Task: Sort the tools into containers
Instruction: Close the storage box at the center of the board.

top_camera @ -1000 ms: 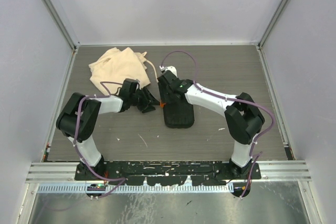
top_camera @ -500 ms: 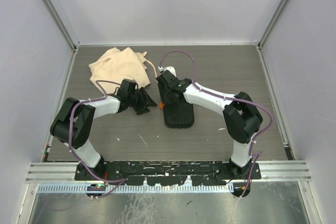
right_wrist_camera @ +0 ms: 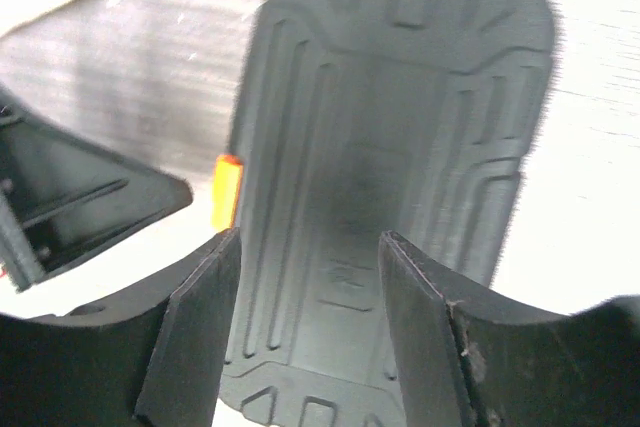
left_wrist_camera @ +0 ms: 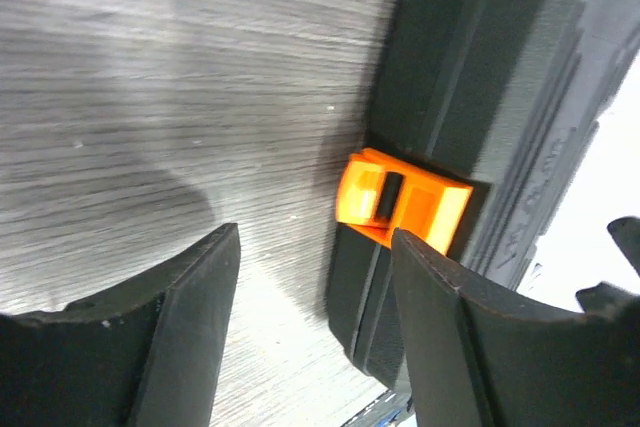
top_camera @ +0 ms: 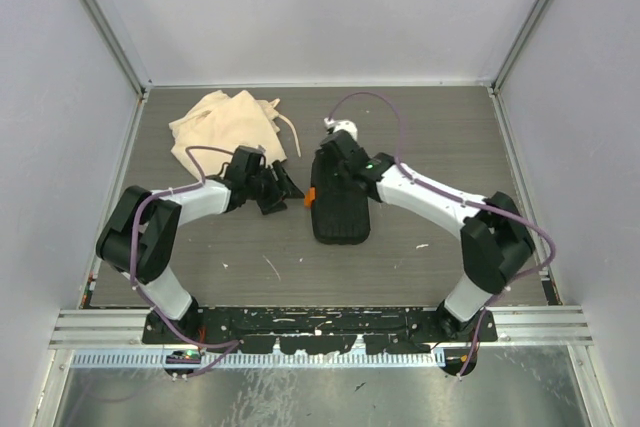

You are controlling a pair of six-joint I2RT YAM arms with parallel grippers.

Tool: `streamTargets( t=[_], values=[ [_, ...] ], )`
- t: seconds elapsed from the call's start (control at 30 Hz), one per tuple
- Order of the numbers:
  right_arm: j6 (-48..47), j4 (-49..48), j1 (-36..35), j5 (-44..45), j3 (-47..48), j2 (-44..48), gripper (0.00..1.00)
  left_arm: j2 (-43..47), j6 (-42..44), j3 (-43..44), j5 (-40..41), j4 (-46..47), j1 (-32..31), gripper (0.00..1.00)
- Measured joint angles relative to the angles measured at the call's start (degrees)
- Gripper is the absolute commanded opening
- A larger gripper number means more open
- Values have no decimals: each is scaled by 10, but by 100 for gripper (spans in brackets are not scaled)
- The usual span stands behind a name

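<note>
The black case [top_camera: 341, 215] lay flat near the middle of the table [top_camera: 440, 127], lid down, with its orange latch [top_camera: 310, 197] facing the left edge. The beige bag [top_camera: 222, 125] sat crumpled toward the far left corner. The left gripper [top_camera: 281, 184] stood just beside the latch without touching it, and the right gripper [top_camera: 335, 165] hung over the case's far end. From above, the right gripper's fingers could not be made out against the dark plastic. The wrist cameras showed more. The left gripper [left_wrist_camera: 312, 239] was spread wide and empty, with the latch [left_wrist_camera: 403, 202] ahead between its fingers. The right gripper [right_wrist_camera: 305, 239] gaped as wide above the ribbed case [right_wrist_camera: 390, 147], holding nothing, with the latch [right_wrist_camera: 227, 192] off to its left.
</note>
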State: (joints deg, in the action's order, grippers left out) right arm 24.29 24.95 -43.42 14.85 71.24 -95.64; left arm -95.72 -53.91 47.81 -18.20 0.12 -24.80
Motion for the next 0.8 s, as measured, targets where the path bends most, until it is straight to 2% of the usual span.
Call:
streamTargets(
  t=[0.27, 0.53, 0.8],
  values=[
    [61, -42, 161, -45, -127, 99, 65, 1, 41, 94, 21, -51, -37, 75],
    [73, -49, 172, -92, -159, 99, 65, -21, 66, 178, 69, -141, -74, 82],
    [74, -66, 173, -115, -159, 99, 65, -62, 71, 192, 84, -182, -91, 78]
  ],
)
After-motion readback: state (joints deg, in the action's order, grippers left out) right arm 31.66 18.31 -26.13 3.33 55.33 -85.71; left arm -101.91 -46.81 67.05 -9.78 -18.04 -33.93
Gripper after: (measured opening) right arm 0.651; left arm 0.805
